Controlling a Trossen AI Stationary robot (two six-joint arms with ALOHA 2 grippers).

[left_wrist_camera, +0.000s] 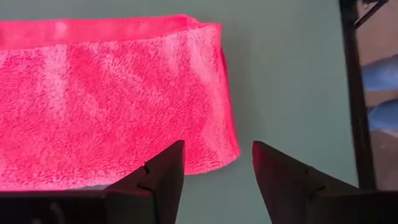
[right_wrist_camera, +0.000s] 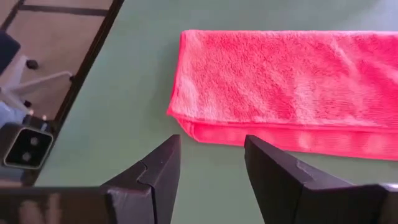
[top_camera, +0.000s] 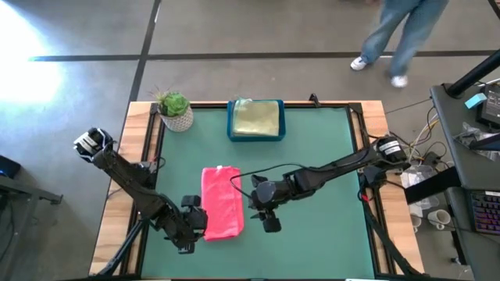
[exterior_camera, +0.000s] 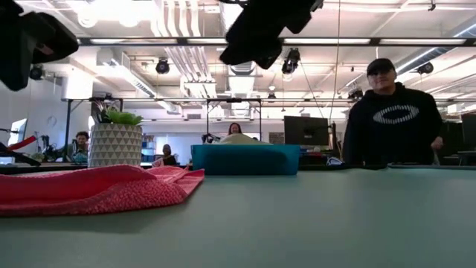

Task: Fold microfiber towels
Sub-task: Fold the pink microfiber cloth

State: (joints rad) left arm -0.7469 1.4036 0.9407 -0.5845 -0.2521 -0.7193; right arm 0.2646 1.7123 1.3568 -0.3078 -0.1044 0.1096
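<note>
A hot pink microfiber towel (top_camera: pixel 222 204) lies folded into a long strip on the green table, its length running from near to far. The folded edge (right_wrist_camera: pixel 280 138) is on its left side. My left gripper (left_wrist_camera: pixel 216 168) hovers open just off the towel's near left corner (left_wrist_camera: pixel 229 148). My right gripper (right_wrist_camera: pixel 211 163) hovers open a little right of the near right corner (right_wrist_camera: pixel 180 118). Both grippers have nothing between their fingers. In the high view the left gripper (top_camera: pixel 197 223) and right gripper (top_camera: pixel 269 219) flank the towel's near end.
A blue tray (top_camera: pixel 231 125) at the far edge holds a pale folded cloth (top_camera: pixel 257 117). A potted plant (top_camera: pixel 175 111) stands left of it. A person (exterior_camera: pixel 390 119) stands beyond the table's far side. Bare green table (top_camera: pixel 328 234) lies to the right.
</note>
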